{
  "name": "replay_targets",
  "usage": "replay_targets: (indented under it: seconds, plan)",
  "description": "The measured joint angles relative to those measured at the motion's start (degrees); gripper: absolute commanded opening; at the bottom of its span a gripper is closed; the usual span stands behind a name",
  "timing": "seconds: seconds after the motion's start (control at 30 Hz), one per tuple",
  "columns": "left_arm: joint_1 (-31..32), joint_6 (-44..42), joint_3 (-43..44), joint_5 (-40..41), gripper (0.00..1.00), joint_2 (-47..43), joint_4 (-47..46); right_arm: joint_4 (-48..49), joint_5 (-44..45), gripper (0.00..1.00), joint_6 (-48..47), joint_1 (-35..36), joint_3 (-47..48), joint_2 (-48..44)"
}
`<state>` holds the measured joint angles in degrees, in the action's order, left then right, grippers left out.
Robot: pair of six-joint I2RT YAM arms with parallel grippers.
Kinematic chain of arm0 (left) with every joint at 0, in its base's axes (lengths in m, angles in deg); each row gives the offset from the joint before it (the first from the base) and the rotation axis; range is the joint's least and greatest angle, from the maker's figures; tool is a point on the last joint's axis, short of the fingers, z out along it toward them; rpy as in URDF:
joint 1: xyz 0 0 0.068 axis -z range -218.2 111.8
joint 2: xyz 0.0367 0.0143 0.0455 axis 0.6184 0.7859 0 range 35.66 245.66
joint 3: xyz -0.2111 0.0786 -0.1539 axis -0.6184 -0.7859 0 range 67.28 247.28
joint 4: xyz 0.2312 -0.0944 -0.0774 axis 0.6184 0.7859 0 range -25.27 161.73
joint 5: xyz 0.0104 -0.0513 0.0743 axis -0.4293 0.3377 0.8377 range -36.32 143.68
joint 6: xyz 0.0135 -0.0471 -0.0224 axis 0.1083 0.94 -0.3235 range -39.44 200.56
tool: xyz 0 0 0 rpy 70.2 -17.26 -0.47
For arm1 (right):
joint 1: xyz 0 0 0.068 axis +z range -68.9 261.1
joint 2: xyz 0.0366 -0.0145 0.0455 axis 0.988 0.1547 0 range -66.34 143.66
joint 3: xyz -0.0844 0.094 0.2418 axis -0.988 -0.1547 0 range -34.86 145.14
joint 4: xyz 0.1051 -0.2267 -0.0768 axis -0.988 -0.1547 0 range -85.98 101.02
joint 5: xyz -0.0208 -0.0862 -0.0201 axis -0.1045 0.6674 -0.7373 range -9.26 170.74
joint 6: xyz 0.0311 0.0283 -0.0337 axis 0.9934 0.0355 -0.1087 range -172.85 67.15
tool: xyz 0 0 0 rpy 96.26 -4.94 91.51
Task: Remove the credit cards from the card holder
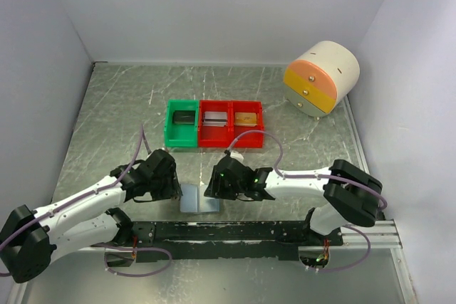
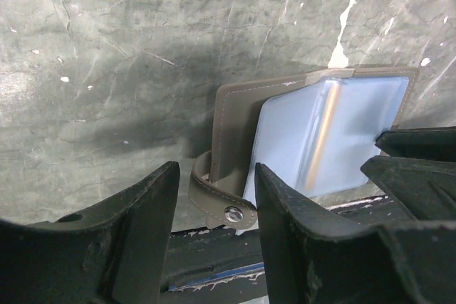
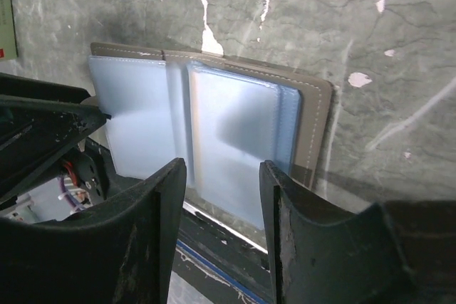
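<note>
The card holder point(image 1: 199, 198) lies open on the table's near edge between both grippers, its grey cover point(image 2: 231, 122) under pale blue pockets point(image 3: 242, 126). An orange-tan credit card point(image 2: 324, 140) shows as a narrow strip through a pocket. My left gripper point(image 2: 214, 208) is open at the holder's left side. The snap strap point(image 2: 224, 203) sits between its fingers, close to the right one. My right gripper point(image 3: 222, 186) is open over the near edge of the right panel, with nothing pinched.
Behind the holder stand a green bin point(image 1: 182, 124) and two red bins point(image 1: 215, 124); the rightmost point(image 1: 247, 122) holds a flat orange-tan item. A round drawer unit point(image 1: 320, 76) sits at the back right. A black rail point(image 1: 235, 231) runs along the near edge.
</note>
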<state>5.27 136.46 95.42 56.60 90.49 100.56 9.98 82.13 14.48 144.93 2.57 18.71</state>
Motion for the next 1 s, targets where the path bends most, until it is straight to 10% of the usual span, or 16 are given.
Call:
replay_targets:
  seconds: [1.0]
  plan:
    - [0.0, -1.46, -1.44, -2.99, 0.43, 0.79, -2.21, -7.32, 3.89, 0.43, 1.09, 0.42, 3.13, -3.04]
